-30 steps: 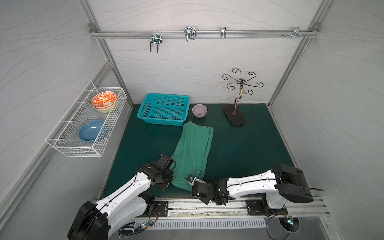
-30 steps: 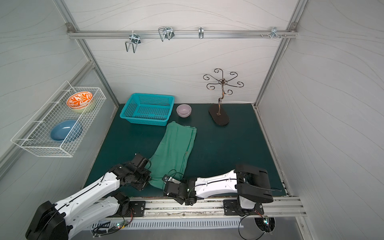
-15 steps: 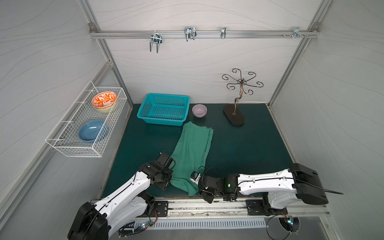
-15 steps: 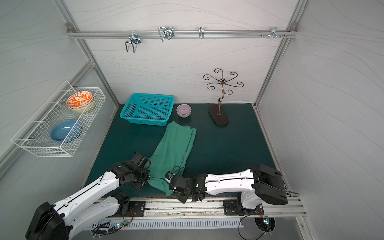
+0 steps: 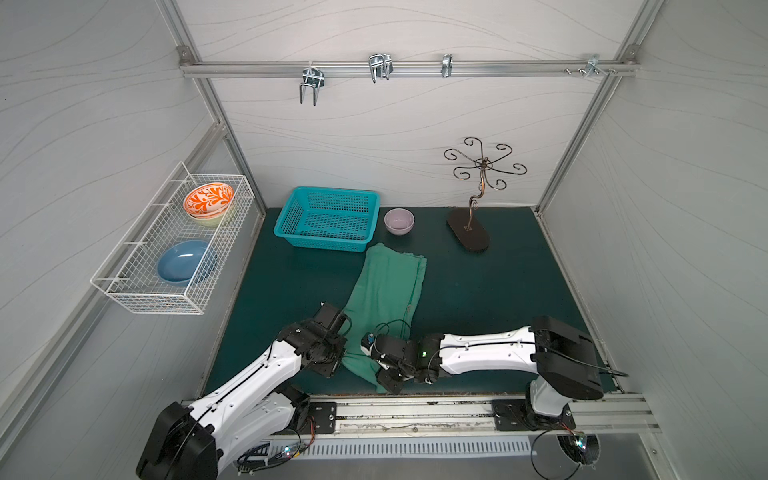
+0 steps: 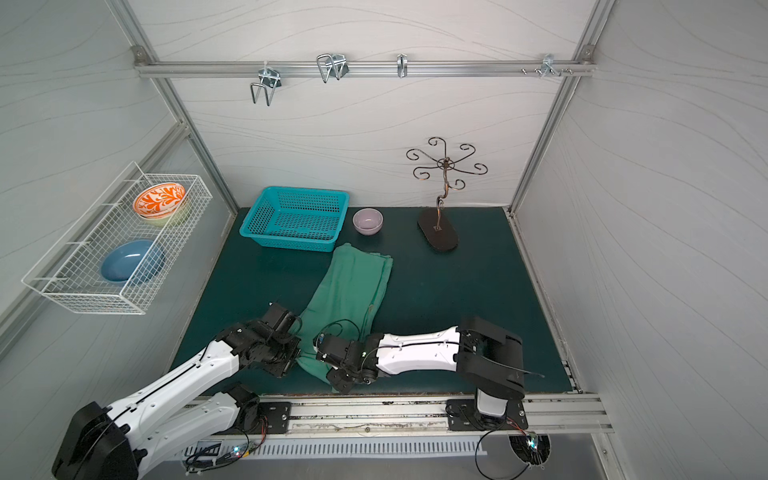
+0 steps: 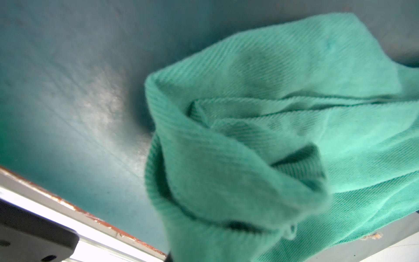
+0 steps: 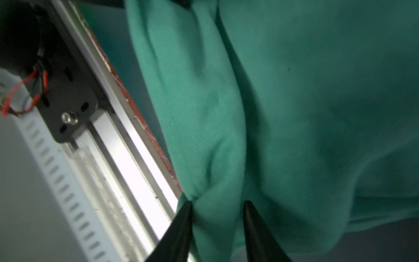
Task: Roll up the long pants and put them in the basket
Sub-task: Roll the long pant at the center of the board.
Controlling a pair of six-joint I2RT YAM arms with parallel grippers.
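Note:
The long pants (image 5: 386, 286) (image 6: 351, 282) lie folded lengthwise as a mid-green strip from the basket down to the mat's near edge. Their near end is bunched between my two grippers. My left gripper (image 5: 337, 365) (image 6: 291, 365) sits at the near end's left side. In the left wrist view its fingers are hidden under gathered pants cloth (image 7: 260, 140). It is shut on that cloth. My right gripper (image 5: 386, 382) (image 6: 338, 384) (image 8: 217, 205) is at the near end's right side. Its black fingertips (image 8: 187, 211) are closing on a fold of the pants (image 8: 294, 108).
A turquoise basket (image 5: 328, 218), a pink bowl (image 5: 399, 220) and a curly metal stand (image 5: 469, 232) stand along the back of the dark teal mat (image 5: 490, 291). A wire rack (image 5: 174, 249) with bowls hangs on the left wall. The metal rail (image 5: 415, 409) runs just past the mat's near edge.
My right gripper is closing on a fold at the pants' near end, and its arm swung out right and then back left. The left arm has hardly moved.

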